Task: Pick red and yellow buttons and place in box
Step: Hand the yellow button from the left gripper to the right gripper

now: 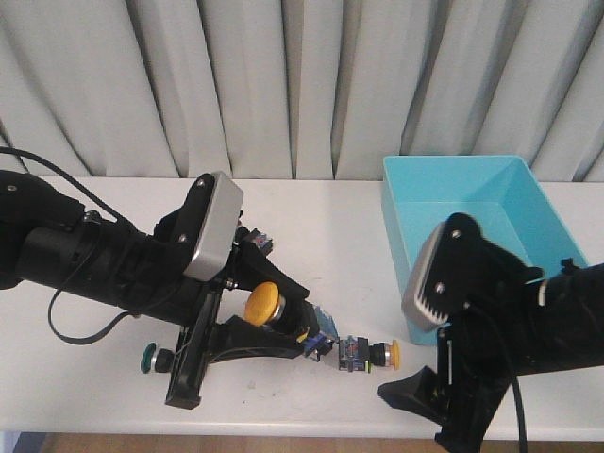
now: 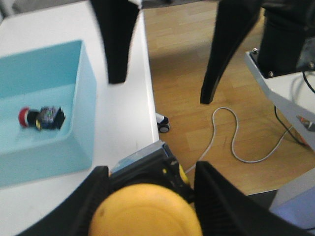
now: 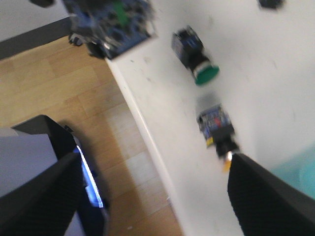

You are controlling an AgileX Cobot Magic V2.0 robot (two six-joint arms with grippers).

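- Right wrist view blurred throughout; green-capped button (image 3: 199, 54) and a second button (image 3: 219, 129) on the white tabletop (image 3: 266, 73) readable only as dark bodies, cap colour of the second hard to tell there, partly cut by a dark finger (image 3: 268, 199).
- Front view: lower half of box (image 1: 472, 203) masked by right arm housing; inside floor not visible from here.
- Left gripper (image 1: 247, 330) clamped on yellow button (image 1: 262, 302), jaws closed against its black body, cap facing up and toward camera, lifted off the tabletop.
- Left wrist view: yellow cap fills bottom centre, a black finger (image 2: 224, 196) either side, touching.
- Right gripper (image 1: 429, 401) high above near tabletop edge, jaws spread wide, nothing between them; the two fingers well apart in right wrist view.
- Another yellow-capped button (image 1: 370, 354) lying on its side on the tabletop, between the two grippers, just beside left jaw tips, clear of right jaws.
- Red button (image 2: 40, 118) lying on its side on the box floor, seen in left wrist view only.
- Further green-capped button (image 1: 156, 359) on tabletop beside left arm, partly hidden.
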